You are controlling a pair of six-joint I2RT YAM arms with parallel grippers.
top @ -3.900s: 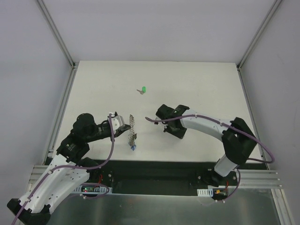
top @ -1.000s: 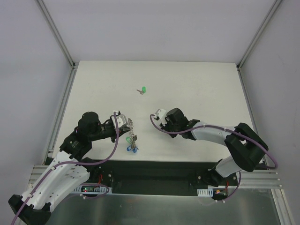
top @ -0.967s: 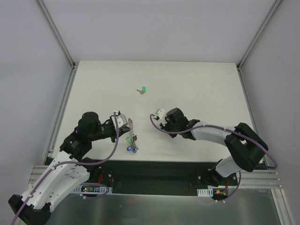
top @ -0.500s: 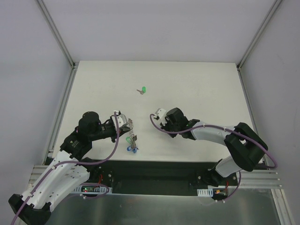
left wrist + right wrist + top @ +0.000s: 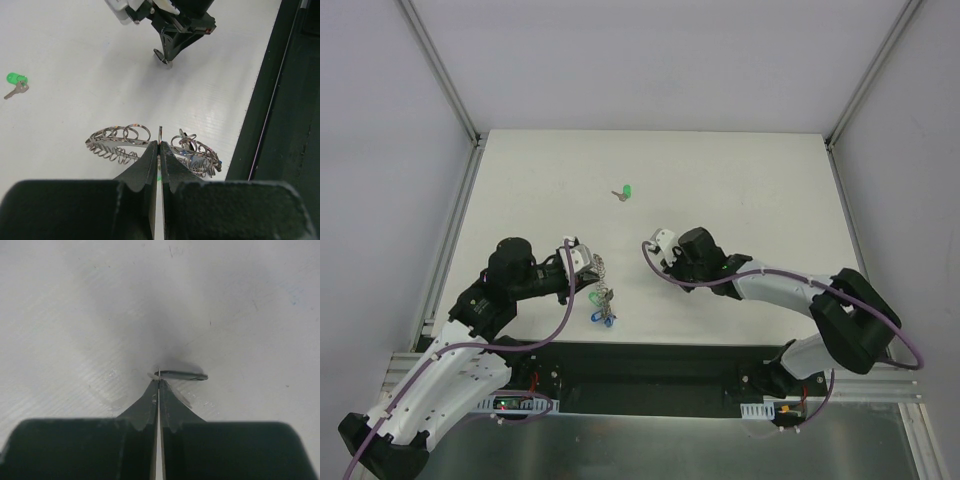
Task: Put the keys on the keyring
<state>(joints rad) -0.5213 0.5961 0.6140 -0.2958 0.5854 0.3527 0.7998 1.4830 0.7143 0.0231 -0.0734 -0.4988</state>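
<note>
Keyring [image 5: 603, 281] sits edge-on in our left gripper [image 5: 591, 268] overhead, a green key [image 5: 626, 190] lying well apart on the table [image 5: 750, 180]. Left wrist: fingers [image 5: 147, 165] pressed together, pinching the ring's rim. Right wrist: our right gripper [image 5: 158, 382] is closed too, tips at a thin dark sliver [image 5: 182, 375]; whether it grips it, we cannot tell.

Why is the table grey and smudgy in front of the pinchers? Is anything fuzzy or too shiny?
Right wrist view: the smudge is soft shadow on the table beyond the shut right gripper; the dark sliver at its tips looks sharp. Left wrist view: the left gripper is fuzzy near the lens, the keyring it holds is crisp, with white glare streaks beside it.
</note>
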